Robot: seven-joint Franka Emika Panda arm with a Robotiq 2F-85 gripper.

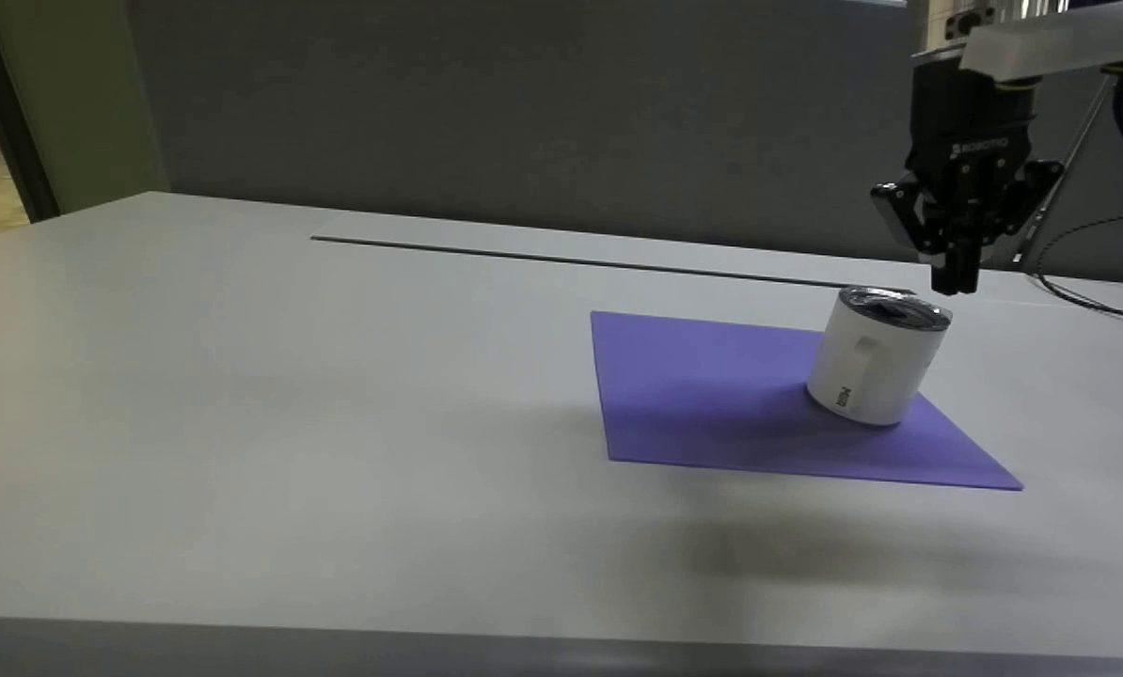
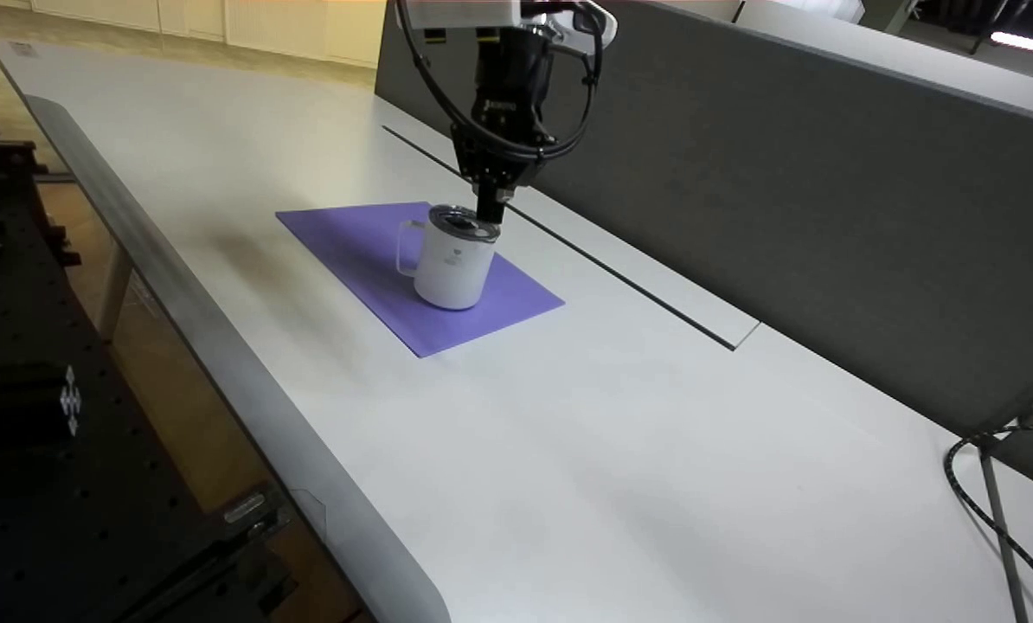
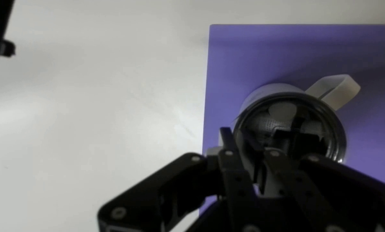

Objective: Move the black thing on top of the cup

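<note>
Desk (image 1: 270,423): pale, smooth. Mat (image 1: 698,390): purple, thin, straight-edged; desk surface extends widely beyond its edges. Cup (image 2: 452,275): white, loop-handled cylinder, standing on the mat. Lid (image 2: 460,225): round, glossy, dark, seated atop the cup. End effector (image 1: 955,280): fingers drawn together, grasping nothing visible, near the lid's edge; contact unclear.

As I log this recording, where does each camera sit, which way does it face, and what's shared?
In an exterior view: before the flat white tabletop, facing across toward the dark grey partition; black jointed gripper and white arm section show upper right.
In an exterior view: raised, facing diagonally down at the white cylindrical cup; gripper and arm section show at top.
Wrist view: on the wrist, facing down at the dark round lid; black fingers extend from bottom.
Both exterior views share partition, cup and flat purple mat.
</note>
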